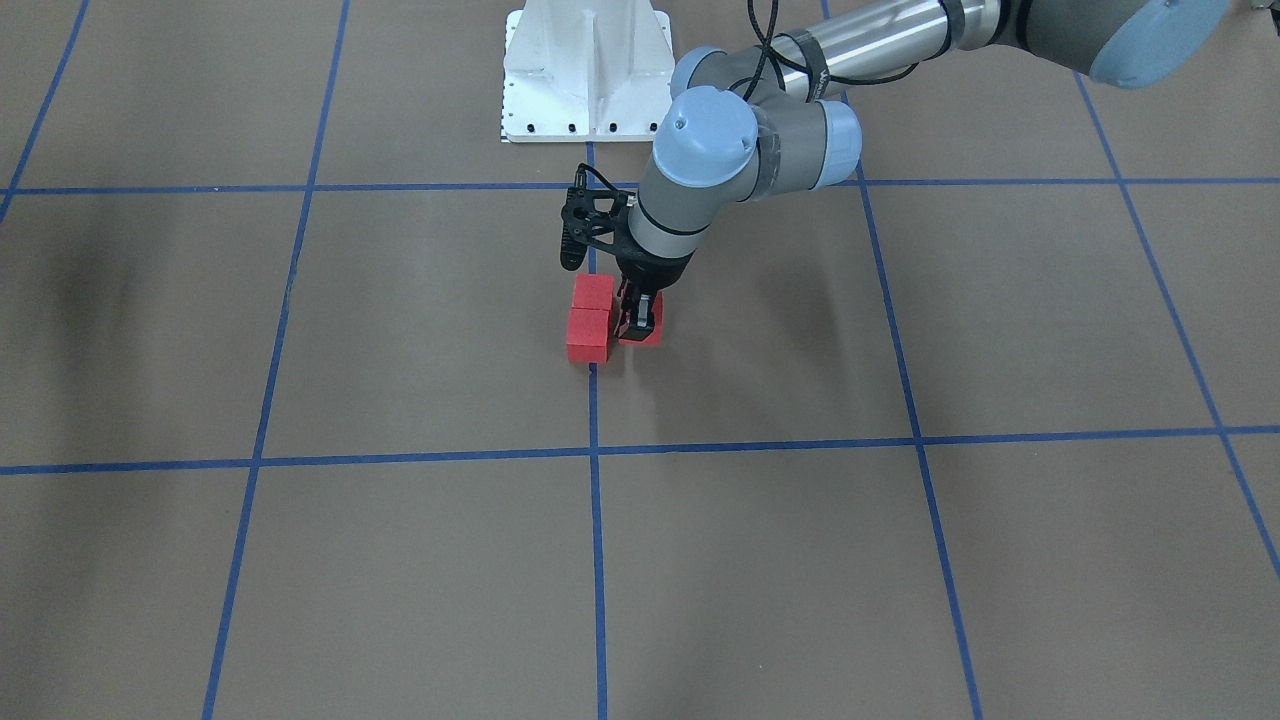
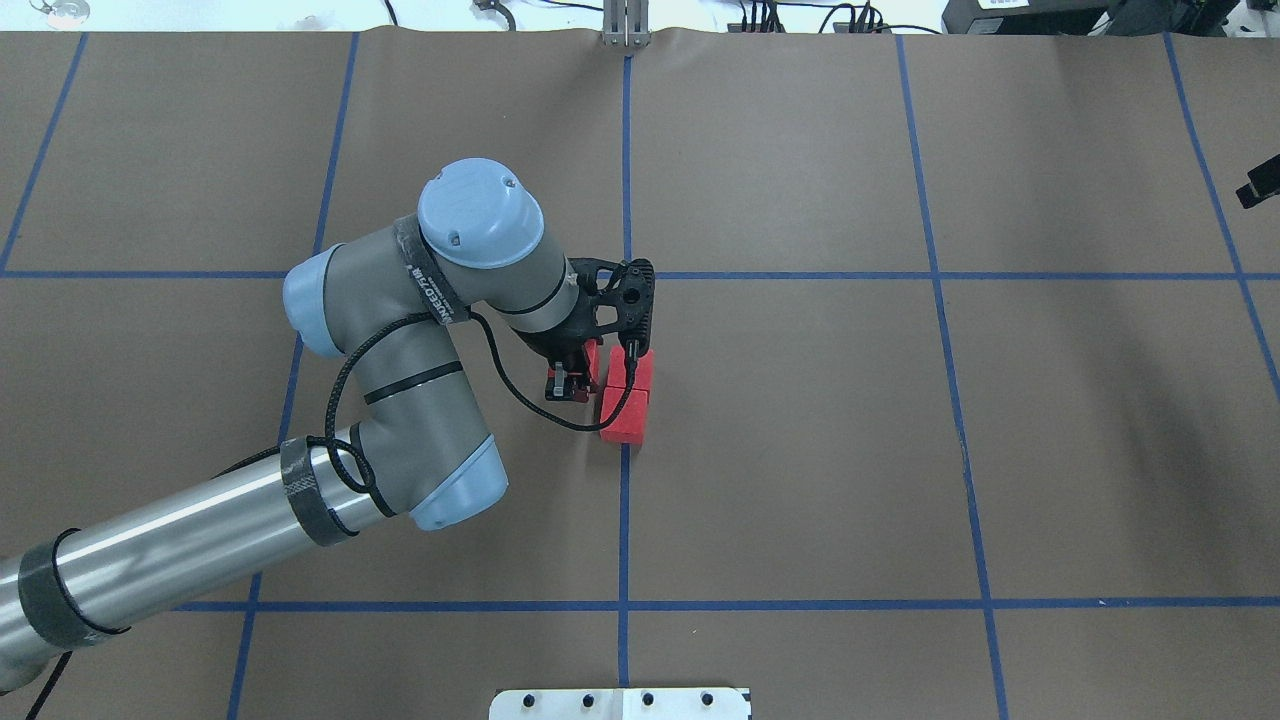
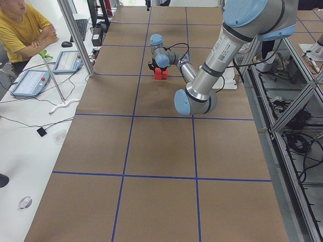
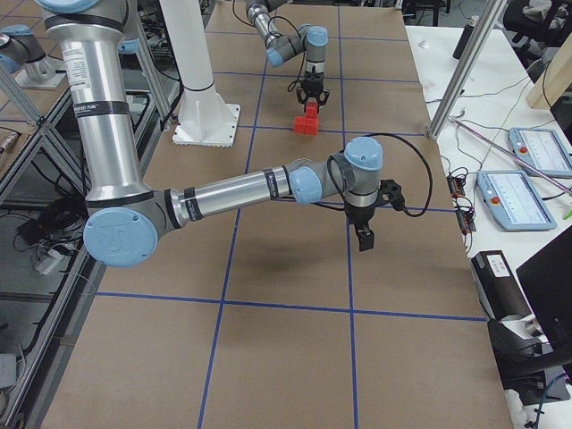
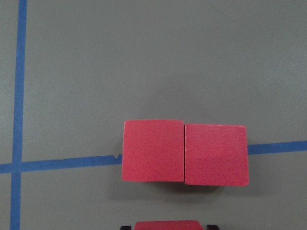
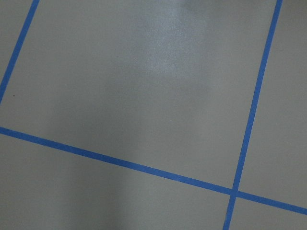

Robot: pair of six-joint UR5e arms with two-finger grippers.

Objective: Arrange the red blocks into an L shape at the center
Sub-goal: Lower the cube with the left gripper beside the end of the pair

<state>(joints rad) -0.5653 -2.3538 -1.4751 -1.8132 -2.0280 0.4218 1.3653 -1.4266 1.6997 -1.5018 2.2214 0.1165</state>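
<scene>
Two red blocks (image 1: 590, 318) touch on the blue tape line (image 1: 596, 420) at center (image 1: 520, 330); third red block (image 1: 655, 328) clamped in my left tool (image 1: 638, 322) just beside one end, L nearly formed. Next: nudge flush, release, lift straight. Right tool (image 4: 362, 241) well apart, state can't tell.

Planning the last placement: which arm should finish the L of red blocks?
Left. The left end effector grips the third red block beside the two touching blocks at center. The right end effector hangs far from them.
</scene>
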